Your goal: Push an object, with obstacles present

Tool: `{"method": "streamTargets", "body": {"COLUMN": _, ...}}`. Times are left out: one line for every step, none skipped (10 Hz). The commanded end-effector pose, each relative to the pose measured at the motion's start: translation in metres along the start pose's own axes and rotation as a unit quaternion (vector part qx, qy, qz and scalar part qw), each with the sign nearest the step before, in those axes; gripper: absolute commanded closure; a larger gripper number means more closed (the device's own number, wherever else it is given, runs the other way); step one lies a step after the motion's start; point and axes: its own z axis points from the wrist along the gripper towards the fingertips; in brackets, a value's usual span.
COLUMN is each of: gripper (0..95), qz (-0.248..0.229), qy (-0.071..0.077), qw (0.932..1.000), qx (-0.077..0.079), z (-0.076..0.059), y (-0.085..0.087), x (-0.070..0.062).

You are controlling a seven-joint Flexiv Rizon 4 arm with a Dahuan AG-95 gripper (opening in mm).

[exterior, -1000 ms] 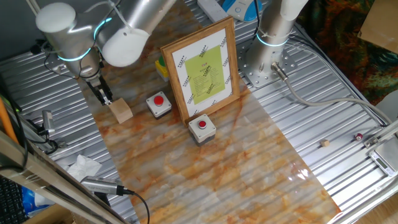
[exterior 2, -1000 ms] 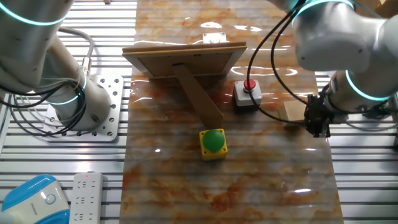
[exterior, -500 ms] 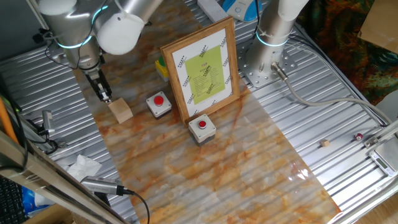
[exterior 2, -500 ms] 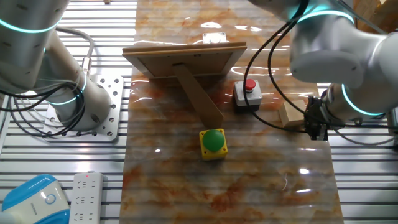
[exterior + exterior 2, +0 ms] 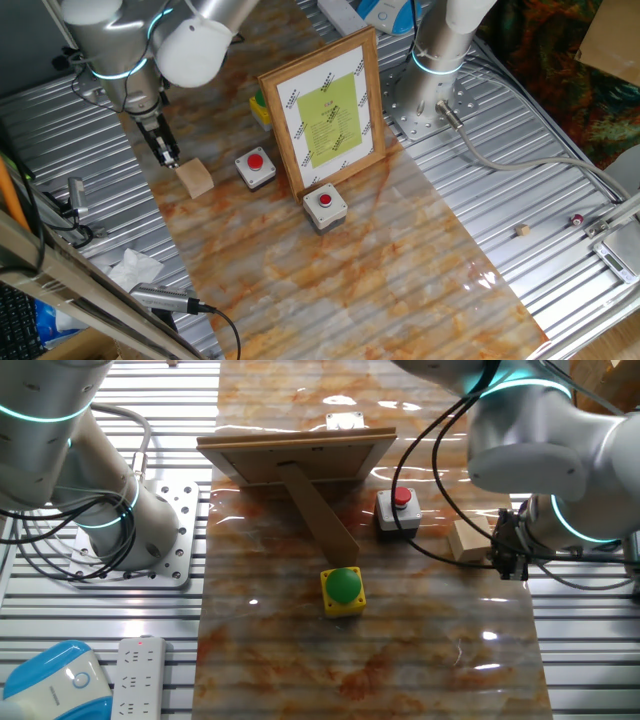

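The object, a plain light-tan wooden cube [image 5: 195, 178] [image 5: 466, 540], rests on the marbled mat near its edge. My gripper [image 5: 168, 156] [image 5: 510, 565] points down right beside the cube on the side away from the buttons, its dark fingers pressed together with nothing between them. The obstacles are two grey boxes with red buttons, one [image 5: 256, 167] [image 5: 398, 510] close to the cube and one [image 5: 325, 204] in front of the frame, plus a wood-framed picture [image 5: 325, 108] [image 5: 297, 455] with a yellow-green sheet, propped upright.
A yellow box with a green button [image 5: 343, 588] stands behind the frame, next to its prop leg. A second arm's base [image 5: 437, 62] is bolted beyond the mat. Ribbed metal table [image 5: 540, 200] surrounds the mat; crumpled paper [image 5: 132, 266] and cables lie near the cube's side.
The arm's upper links barely moved over the last second. The gripper tip stayed beside the cube, which has hardly shifted.
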Motion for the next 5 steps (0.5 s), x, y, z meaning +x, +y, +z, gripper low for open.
{"method": "streamTargets", "body": {"gripper": 95.0, "qz": -0.004, "qy": -0.001, "qw": 1.0, "qx": 0.001, "z": 0.0004, "y": -0.001, "x": 0.0007}}
{"method": "streamTargets", "body": {"gripper": 95.0, "qz": -0.011, "qy": -0.003, "qw": 0.9999, "qx": 0.004, "z": 0.0026, "y": -0.0026, "x": 0.0008}}
{"method": "streamTargets", "body": {"gripper": 95.0, "qz": -0.013, "qy": -0.004, "qw": 0.9999, "qx": 0.004, "z": 0.0035, "y": -0.003, "x": 0.0008}}
{"method": "streamTargets", "body": {"gripper": 95.0, "qz": -0.016, "qy": -0.004, "qw": 0.9998, "qx": 0.009, "z": 0.0043, "y": -0.0033, "x": 0.0008}}
{"method": "streamTargets", "body": {"gripper": 95.0, "qz": -0.016, "qy": -0.004, "qw": 0.9998, "qx": 0.011, "z": 0.0052, "y": -0.0036, "x": 0.0009}}
